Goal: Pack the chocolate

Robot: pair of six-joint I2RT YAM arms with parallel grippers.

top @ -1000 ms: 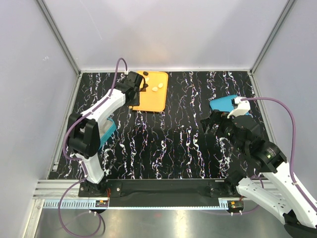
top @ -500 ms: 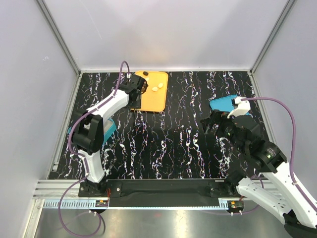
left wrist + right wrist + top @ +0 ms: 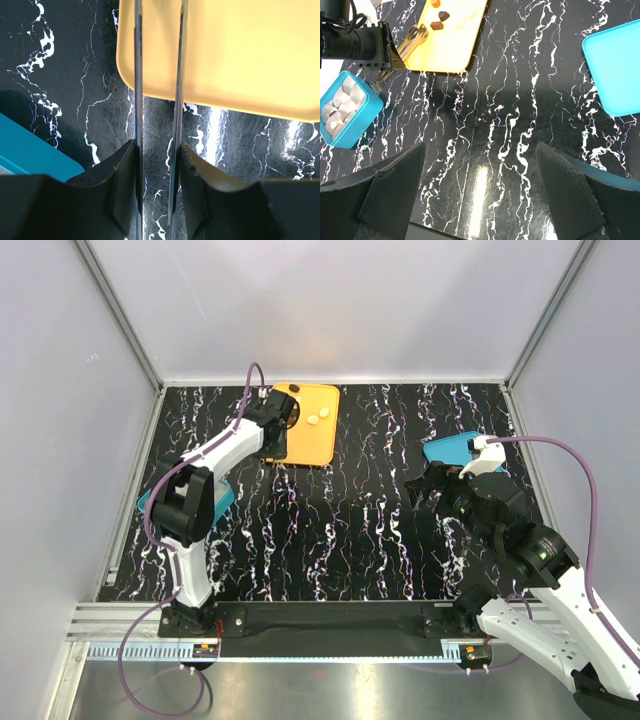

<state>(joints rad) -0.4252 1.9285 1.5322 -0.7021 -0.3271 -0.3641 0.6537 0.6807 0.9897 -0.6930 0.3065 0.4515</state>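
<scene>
The chocolate lies on the flat orange tray [image 3: 312, 445]: pale rounds [image 3: 313, 419] and a dark cube [image 3: 295, 391], and in the right wrist view dark cubes [image 3: 438, 25] and a pale piece [image 3: 462, 20]. My left gripper [image 3: 268, 423] is at the tray's left edge, shut on thin metal tongs [image 3: 414, 37]. In the left wrist view the tongs' two blades [image 3: 138, 75] run out from the gripper [image 3: 157, 150] over the tray [image 3: 240, 55] with a narrow empty gap; their tips are out of view. My right gripper [image 3: 480, 192] hangs open over bare table.
A teal box [image 3: 347, 112] with several white paper cups sits at the table's left, partly under the left arm [image 3: 190, 505]; its corner shows as the teal box [image 3: 30, 155]. A flat teal lid [image 3: 450, 448] lies at the right, beside the right arm.
The left arm's elbow has swung right and the gripper with the tongs has edged slightly further over the orange tray. The right arm has not moved.
</scene>
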